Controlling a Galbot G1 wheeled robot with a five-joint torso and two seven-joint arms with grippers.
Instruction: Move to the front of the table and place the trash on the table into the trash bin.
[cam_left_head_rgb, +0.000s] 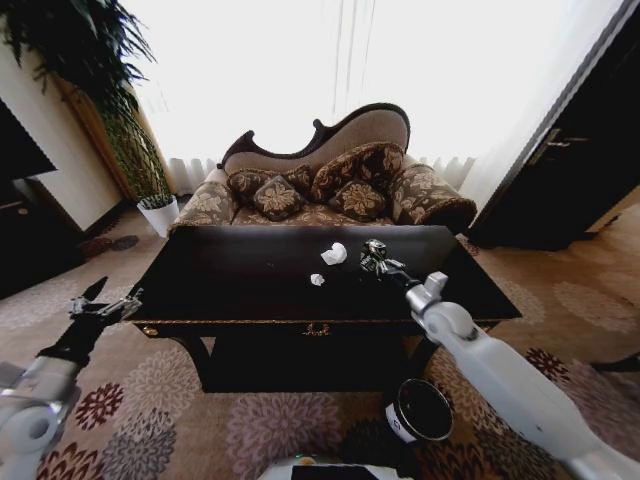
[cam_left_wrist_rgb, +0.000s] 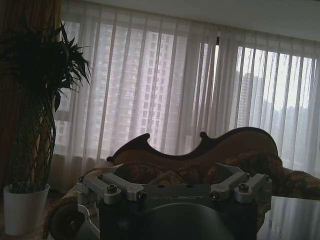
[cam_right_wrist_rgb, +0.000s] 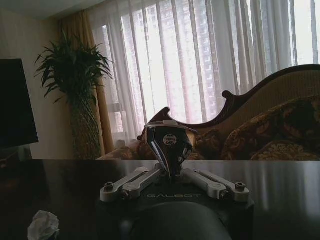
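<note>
Trash, head view: a crumpled white paper ball (cam_left_head_rgb: 334, 254) sits near the middle of the table (cam_left_head_rgb: 230, 275), toward its far edge. A smaller white scrap (cam_left_head_rgb: 317, 280) lies just in front of it, closer to the robot. Small dark wrapper is to the right of the ball, clamped in the right gripper (cam_left_head_rgb: 376, 260), w/ the right arm reaching in over the table's near right edge. Can't tell whether the wrapper is lifted or touching the top. Trash bin (cam_left_head_rgb: 420, 410), black w/ white label, stands on the patterned carpet (cam_left_head_rgb: 250, 420) below the front right of the table, beside the right arm. Left gripper (cam_left_head_rgb: 108, 305) is held off the table's left end, above the carpet, fingers apart, nothing between them. Sofa (cam_left_head_rgb: 330, 185) w/ cushions sits behind the table; white plant pot (cam_left_head_rgb: 158, 213) at far left.

Left wrist view: left gripper (cam_left_wrist_rgb: 175, 187) has its fingers spread wide and empty, pointed toward the sofa (cam_left_wrist_rgb: 210, 155) and sheer curtains (cam_left_wrist_rgb: 190, 85). Potted plant (cam_left_wrist_rgb: 30, 125) stands off to one side.

Right wrist view: right gripper (cam_right_wrist_rgb: 172, 175) fingers are closed on the lower end of the crumpled wrapper. Glossy table top (cam_right_wrist_rgb: 75, 190) spreads beneath. One paper ball (cam_right_wrist_rgb: 44, 225) rests on it, apart from the gripper.
</note>
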